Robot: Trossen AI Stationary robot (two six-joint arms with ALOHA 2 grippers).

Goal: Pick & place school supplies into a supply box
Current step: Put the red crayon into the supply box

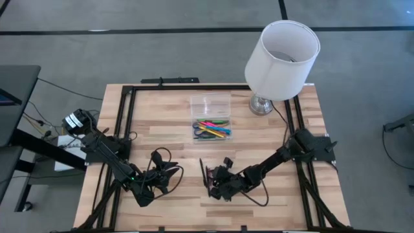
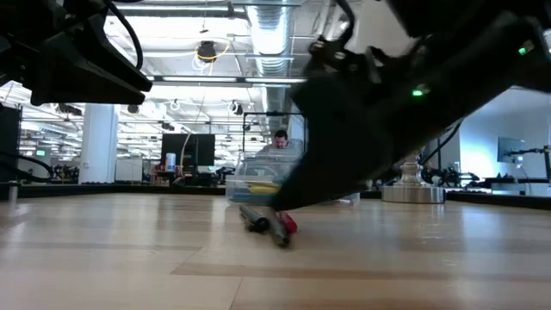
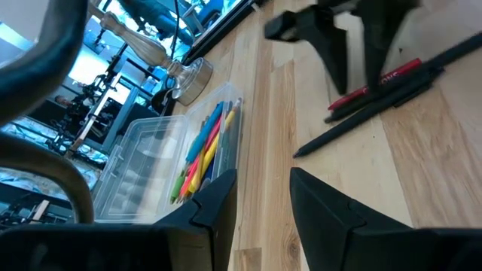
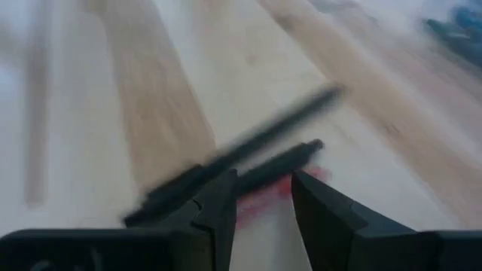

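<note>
Wooden tabletop (image 1: 155,116) with a black frame (image 1: 127,110) along its edges, both arms low over the near half. White-shaded lamp (image 1: 281,59) stands at the far right corner, its metal base (image 1: 261,104) on the wood. Clear supply box (image 1: 211,118) sits mid-table toward the far edge, just beside the lamp base, lid part empty on the far side, near compartment filled with coloured pencils and pens (image 1: 212,129): pink, yellow, green, orange, blue, plus blue-handled scissors among them. Left wrist view shows the same box with the pencils (image 3: 202,154) lying lengthwise along one wall. Right arm reaches in from the right edge; right gripper (image 1: 211,182) is down near the near edge, about centre, fingers apart and straddling loose pens on the wood, not gripping them. Right wrist view shows a black pen (image 4: 233,154) lying slantwise ahead of the fingers and a red marker (image 4: 263,188) between the fingertips, jaws narrowly open around it. Low view shows the dark pen and red marker (image 2: 286,223) flat on the table under the gripper. Left arm comes from the left edge; left gripper (image 1: 169,173) hovers near the near edge, close to the right one, jaws part open, nothing held. A person (image 2: 280,140) shows far behind the table in the low view.
</note>
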